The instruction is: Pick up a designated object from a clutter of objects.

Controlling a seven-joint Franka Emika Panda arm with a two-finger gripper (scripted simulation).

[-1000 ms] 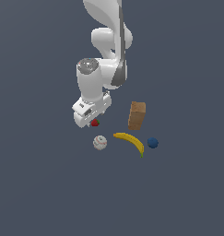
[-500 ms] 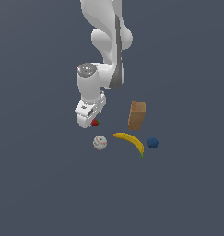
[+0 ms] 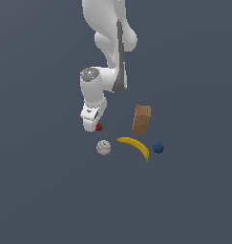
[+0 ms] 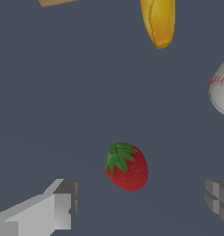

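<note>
Red strawberry (image 4: pixel 126 167) lies on the grey bench (image 4: pixel 62 101), between the spread-apart fingers (image 4: pixel 62 205) and touching neither. Baseball (image 3: pixel 103 147), banana (image 3: pixel 135 147), blue ball (image 3: pixel 158 147) and brown box (image 3: pixel 142 119) sit nearby.

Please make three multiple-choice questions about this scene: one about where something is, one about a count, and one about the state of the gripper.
1. In the wrist view, where is the strawberry?
A. Between the two fingertips, touching neither
B. Under the banana
C. On top of the brown box

2. How many balls lie in the exterior view?
A. One
B. Two
C. Four

3. How does the gripper stand?
A. Shut on the strawberry
B. Shut on nothing
C. Open

Answers:
1. A: bare floor shows on both sides of the berry.
2. B: a white baseball and a dark blue ball.
3. C: the fingers stand far apart.
</note>
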